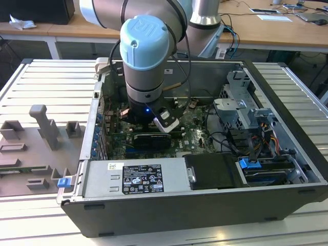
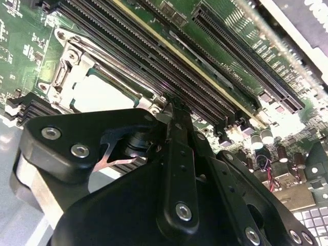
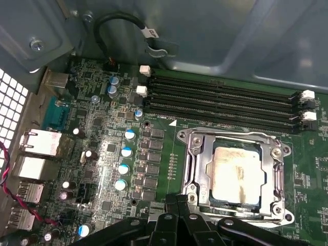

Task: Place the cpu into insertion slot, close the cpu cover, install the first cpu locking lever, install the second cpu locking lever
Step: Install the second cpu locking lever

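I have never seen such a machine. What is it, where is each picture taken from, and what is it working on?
It is a robot arm reaching down into an open computer case. The exterior view comes from a camera standing off the arm; both wrist views come from cameras riding near its wrist. The black gripper hangs right at the edge of the insertion slot on the green circuit board. The cpu already lies in the slot, and the cpu cover frames it. The long memory slots run beside it. I cannot tell whether the gripper holds anything.
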`<move>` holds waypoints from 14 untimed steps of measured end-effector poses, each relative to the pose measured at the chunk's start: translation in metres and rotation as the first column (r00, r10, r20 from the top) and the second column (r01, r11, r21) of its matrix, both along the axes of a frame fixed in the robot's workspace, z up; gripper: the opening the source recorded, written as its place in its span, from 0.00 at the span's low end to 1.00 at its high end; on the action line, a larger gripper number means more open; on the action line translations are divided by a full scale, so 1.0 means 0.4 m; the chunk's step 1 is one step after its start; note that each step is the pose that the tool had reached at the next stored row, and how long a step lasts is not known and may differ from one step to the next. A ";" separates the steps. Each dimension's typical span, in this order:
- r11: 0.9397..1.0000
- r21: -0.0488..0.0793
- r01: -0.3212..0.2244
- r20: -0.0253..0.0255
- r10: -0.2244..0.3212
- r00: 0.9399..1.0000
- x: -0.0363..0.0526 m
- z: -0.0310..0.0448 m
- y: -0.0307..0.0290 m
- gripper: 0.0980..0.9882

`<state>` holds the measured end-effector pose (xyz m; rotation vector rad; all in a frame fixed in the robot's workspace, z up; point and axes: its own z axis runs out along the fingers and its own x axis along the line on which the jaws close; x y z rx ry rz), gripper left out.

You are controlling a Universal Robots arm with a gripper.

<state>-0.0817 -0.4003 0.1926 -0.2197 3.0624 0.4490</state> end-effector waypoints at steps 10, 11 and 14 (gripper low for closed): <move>1.000 0.000 -0.002 0.000 0.002 1.000 -0.002 0.037 0.000 0.01; 1.000 0.000 -0.002 0.000 0.002 1.000 -0.002 0.040 0.000 0.01; 1.000 0.001 -0.002 0.000 0.002 1.000 -0.002 0.050 0.000 0.01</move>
